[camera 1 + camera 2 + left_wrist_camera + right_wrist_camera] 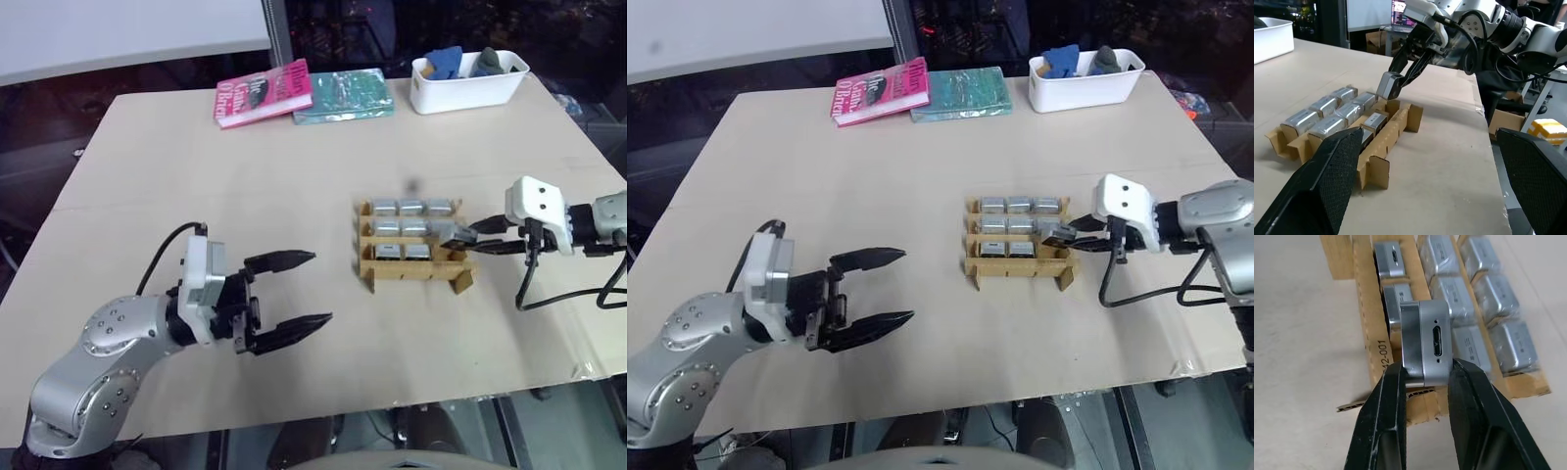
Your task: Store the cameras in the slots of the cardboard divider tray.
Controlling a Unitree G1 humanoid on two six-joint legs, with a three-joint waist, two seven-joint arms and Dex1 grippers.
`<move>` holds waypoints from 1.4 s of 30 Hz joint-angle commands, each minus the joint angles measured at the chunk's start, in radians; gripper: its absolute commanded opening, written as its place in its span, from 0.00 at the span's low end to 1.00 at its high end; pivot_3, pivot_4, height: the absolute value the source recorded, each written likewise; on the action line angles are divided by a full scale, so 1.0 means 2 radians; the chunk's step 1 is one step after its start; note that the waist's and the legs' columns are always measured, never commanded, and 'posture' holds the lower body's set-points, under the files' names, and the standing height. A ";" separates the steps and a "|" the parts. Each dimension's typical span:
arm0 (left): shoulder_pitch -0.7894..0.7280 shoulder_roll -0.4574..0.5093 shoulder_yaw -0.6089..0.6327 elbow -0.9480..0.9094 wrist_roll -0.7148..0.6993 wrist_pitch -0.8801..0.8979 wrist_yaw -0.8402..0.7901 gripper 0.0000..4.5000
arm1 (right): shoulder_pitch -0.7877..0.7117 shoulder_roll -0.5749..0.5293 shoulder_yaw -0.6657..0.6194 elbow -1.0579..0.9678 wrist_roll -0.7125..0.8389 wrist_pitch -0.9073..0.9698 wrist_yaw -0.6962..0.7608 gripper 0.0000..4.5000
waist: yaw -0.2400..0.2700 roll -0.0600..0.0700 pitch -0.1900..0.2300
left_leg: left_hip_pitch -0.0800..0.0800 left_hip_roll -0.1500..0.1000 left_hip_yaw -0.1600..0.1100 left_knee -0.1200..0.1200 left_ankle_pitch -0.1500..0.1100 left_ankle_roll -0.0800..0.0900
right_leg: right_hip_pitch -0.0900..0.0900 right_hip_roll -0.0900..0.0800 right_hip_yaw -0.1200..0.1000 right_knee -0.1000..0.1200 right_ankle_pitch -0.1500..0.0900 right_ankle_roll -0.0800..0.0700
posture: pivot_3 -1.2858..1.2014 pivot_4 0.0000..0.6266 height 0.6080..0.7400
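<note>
The cardboard divider tray (370,266) lies on the table right of centre, with several silver-grey cameras (410,207) in its slots. My right gripper (468,235) is shut on one more camera (1425,342), pinched by its sides with the port face showing. It hangs just above the right end of the tray's front row, where two cameras (1399,297) sit beside a free slot. My left gripper (313,289) stands open and empty, well to the left of the tray, pointing towards it.
A pink book (265,93) and a teal book (343,95) lie at the table's far edge. A white bin (468,90) with blue and grey items stands at the far right. A black cable (534,294) loops under my right wrist.
</note>
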 commanded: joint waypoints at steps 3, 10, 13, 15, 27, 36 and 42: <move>0.009 0.008 0.014 -0.019 -0.004 -0.013 0.000 1.00 | -0.005 0.004 0.007 0.013 -0.007 -0.029 0.001 0.15 | 0.002 0.000 0.000 | 0.000 0.000 0.000 0.000 0.000 0.000 | 0.000 0.000 0.000 0.000 0.000 0.000 | 0.52 0.24 1.00; 0.014 0.009 0.015 -0.024 -0.008 -0.014 0.008 1.00 | 0.003 -0.001 0.025 0.036 -0.028 -0.061 0.008 0.15 | 0.002 0.000 0.000 | 0.000 0.000 0.000 0.000 0.000 0.000 | 0.000 0.000 0.000 0.000 0.000 0.000 | 0.52 0.24 1.00; 0.013 0.010 0.014 -0.024 -0.009 -0.014 0.011 1.00 | -0.002 0.003 0.029 0.035 -0.024 -0.058 0.015 0.15 | 0.003 0.000 0.000 | 0.000 0.000 0.000 0.000 0.000 0.000 | 0.000 0.000 0.000 0.000 0.000 0.000 | 0.52 0.24 1.00; 0.012 0.009 0.012 -0.024 -0.009 -0.014 0.013 1.00 | -0.006 0.009 0.035 0.036 -0.027 -0.063 0.017 0.15 | 0.003 0.000 0.000 | 0.000 0.000 0.000 0.000 0.000 0.000 | 0.000 0.000 0.000 0.000 0.000 0.000 | 0.52 0.24 1.00; 0.012 -0.022 0.027 -0.004 0.003 -0.011 0.085 1.00 | 0.073 0.012 -0.083 -0.049 0.037 -0.035 -0.046 0.79 | 0.006 0.000 0.000 | -0.001 0.000 -0.001 0.000 0.000 0.000 | 0.000 0.000 -0.001 -0.001 0.000 0.000 | 0.52 0.24 1.00; 0.087 -0.073 0.062 0.017 0.042 -0.026 0.159 1.00 | 0.356 0.059 -0.319 -0.226 0.117 0.054 -0.120 0.99 | 0.016 0.000 -0.001 | -0.002 0.000 -0.002 0.000 0.000 0.000 | 0.000 0.000 -0.002 -0.002 0.000 0.000 | 0.52 0.24 1.00; 0.154 -0.071 0.078 0.022 0.068 -0.049 0.138 1.00 | 0.448 0.093 -0.369 -0.237 0.108 0.028 -0.145 0.99 | 0.015 0.000 -0.001 | 0.000 0.000 -0.001 0.000 -0.003 0.001 | 0.002 0.000 -0.001 -0.002 0.000 0.000 | 0.52 0.24 1.00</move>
